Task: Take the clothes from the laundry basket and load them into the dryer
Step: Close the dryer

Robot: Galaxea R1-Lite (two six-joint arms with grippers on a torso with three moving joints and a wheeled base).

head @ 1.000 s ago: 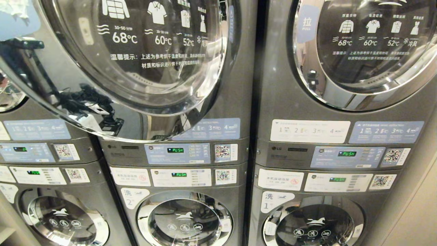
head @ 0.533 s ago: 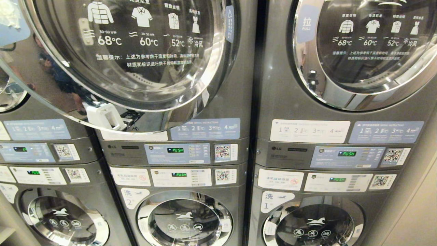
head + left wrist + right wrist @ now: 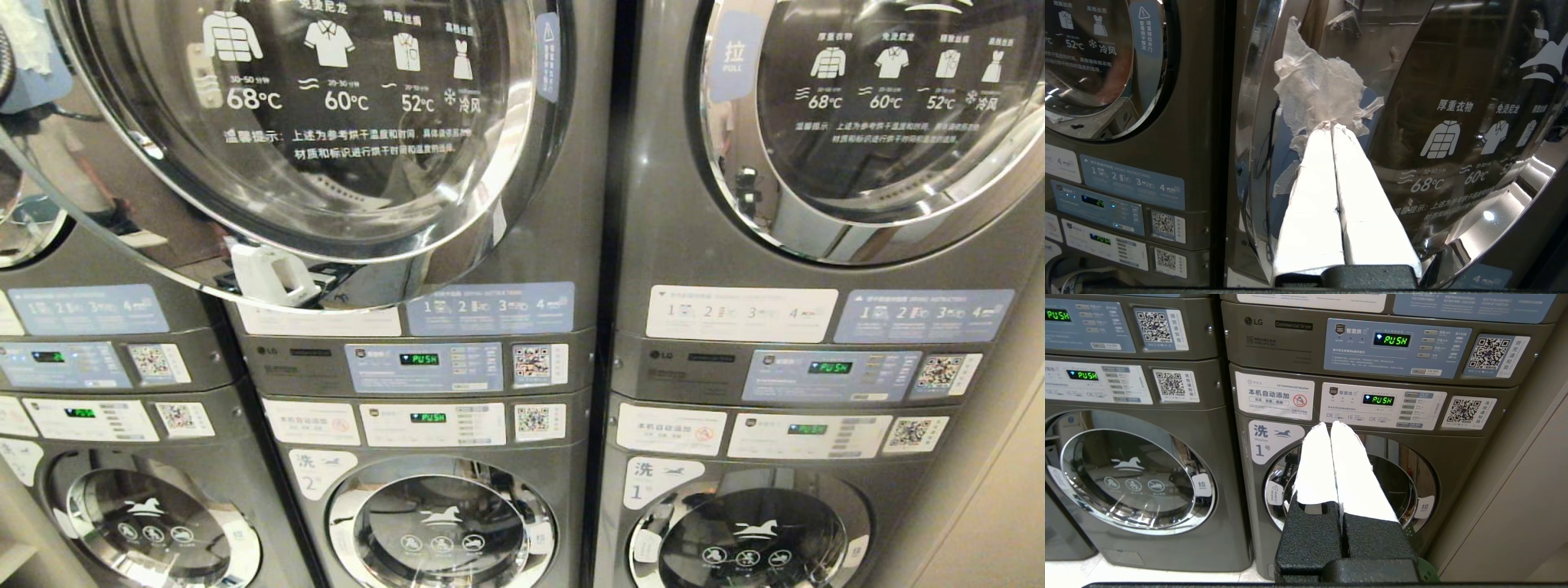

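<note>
**Left claw at the dryer door**

The left claw (image 3: 1332,125) has its fingers pressed together, tips against crumpled white tape (image 3: 1319,94) on the chrome rim of the dryer door (image 3: 310,139), which stands swung out. The right claw (image 3: 1329,424) is also closed, holding nothing, low before washer number one (image 3: 1351,490). No clothes are in view, and only part of the green basket is.
</note>
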